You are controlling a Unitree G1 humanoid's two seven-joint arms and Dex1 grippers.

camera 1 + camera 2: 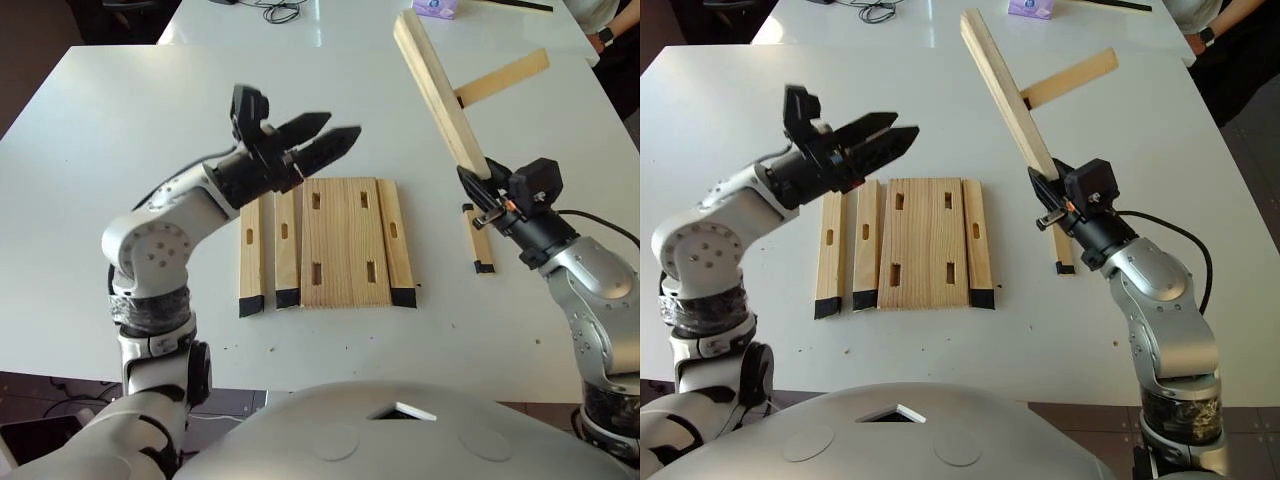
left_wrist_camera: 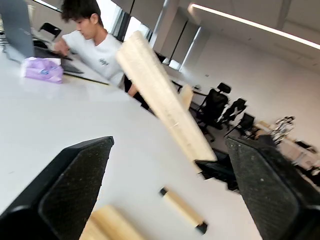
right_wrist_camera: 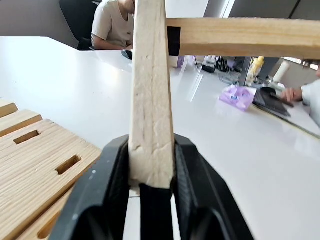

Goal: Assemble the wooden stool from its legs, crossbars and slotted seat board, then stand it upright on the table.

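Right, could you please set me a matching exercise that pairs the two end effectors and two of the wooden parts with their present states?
Things:
1. black left end effector
2. black right end effector
3. flat pale wooden slotted seat board
4. short pale wooden bar with a black tip

States:
A. lies flat on the white table between narrow slotted wooden legs
B. open, holding nothing
C. lies by itself on the table near the right end effector
D. shut on the long pale wooden leg, held up at a slant

Pairs: 1-B, 2-D, 3-A, 4-C
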